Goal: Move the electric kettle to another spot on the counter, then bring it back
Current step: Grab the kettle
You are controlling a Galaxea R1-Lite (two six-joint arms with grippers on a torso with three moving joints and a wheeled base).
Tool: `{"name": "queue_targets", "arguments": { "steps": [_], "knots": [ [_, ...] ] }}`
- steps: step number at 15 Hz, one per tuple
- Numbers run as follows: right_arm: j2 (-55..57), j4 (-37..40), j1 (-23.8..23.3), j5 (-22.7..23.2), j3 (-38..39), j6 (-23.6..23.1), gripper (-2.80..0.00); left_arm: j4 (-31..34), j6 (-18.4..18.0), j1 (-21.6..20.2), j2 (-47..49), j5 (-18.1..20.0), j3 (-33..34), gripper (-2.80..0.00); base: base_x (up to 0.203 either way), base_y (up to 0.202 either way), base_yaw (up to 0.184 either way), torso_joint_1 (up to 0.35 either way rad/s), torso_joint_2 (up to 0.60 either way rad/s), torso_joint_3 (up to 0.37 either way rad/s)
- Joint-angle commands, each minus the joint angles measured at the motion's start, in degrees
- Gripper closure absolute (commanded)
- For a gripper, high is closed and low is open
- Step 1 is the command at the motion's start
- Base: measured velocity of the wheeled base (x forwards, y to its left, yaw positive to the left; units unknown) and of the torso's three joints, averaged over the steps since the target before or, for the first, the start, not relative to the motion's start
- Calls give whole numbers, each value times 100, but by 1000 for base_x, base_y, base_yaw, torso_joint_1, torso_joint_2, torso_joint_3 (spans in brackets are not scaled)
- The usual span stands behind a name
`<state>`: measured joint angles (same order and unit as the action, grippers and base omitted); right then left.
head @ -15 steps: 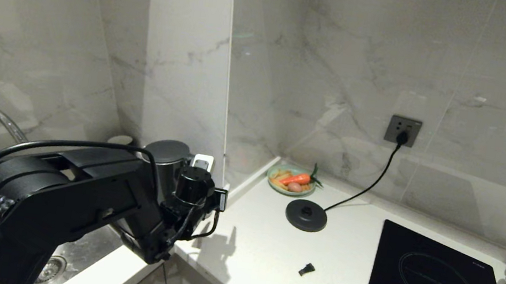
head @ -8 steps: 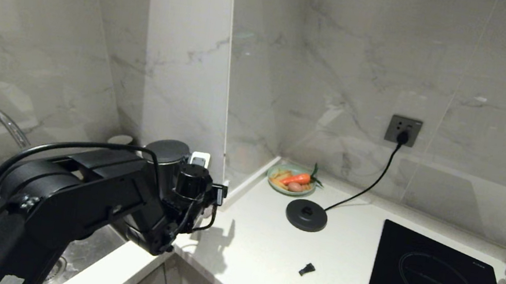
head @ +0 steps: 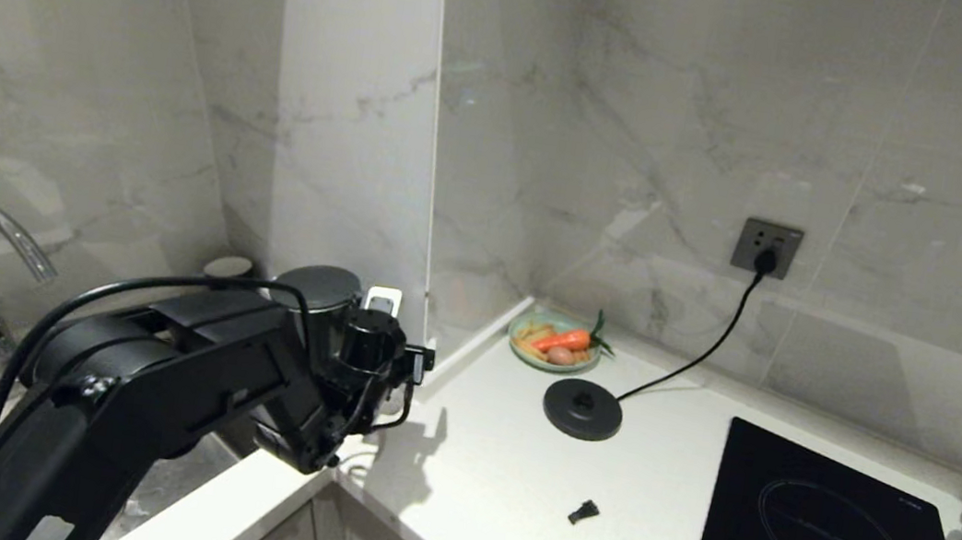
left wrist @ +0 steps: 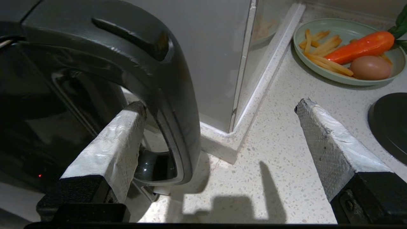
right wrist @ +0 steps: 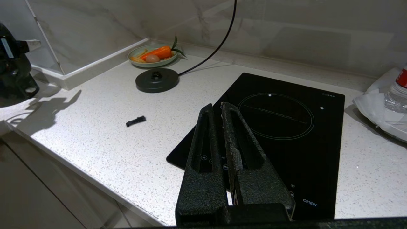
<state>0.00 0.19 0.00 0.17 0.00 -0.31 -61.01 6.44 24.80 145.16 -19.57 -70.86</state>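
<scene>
Kettle (head: pixel 318 293) body behind left arm (head: pixel 180 370)

The glossy black electric kettle (left wrist: pixel 79 82) stands upright (loop handle outward) on the white speckled counter (head: pixel 491 476).

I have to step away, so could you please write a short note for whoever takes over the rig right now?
Left hand: open, straddling the electric kettle's handle, one finger through the loop, not gripping.
Right hand: shut, idle above the cooktop.
Kettle: standing on the counter at the corner by the sink, off its base disc, which sits near the plate of food.
Done: kettle set down in the corner spot and let go.
Left: grip the handle again and carry it back to the base.
</scene>
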Motion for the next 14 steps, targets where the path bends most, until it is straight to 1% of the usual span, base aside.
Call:
{"name": "queue_targets", "arguments": {
  "steps": [1,9,14],
  "knots": [
    [9,-2,0,1,0,-4,0,-4,6,-10,81,-16,-193,-280,0,0,0,0,0,0],
    [4,7,0,1,0,-4,0,390,-2,-143,355,-30,-970,-280,0,0,0,0,0,0],
    [9,-1,0,1,0,-4,0,397,-4,-168,390,-21,-1043,-280,0,0,0,0,0,0]
  ]
}}
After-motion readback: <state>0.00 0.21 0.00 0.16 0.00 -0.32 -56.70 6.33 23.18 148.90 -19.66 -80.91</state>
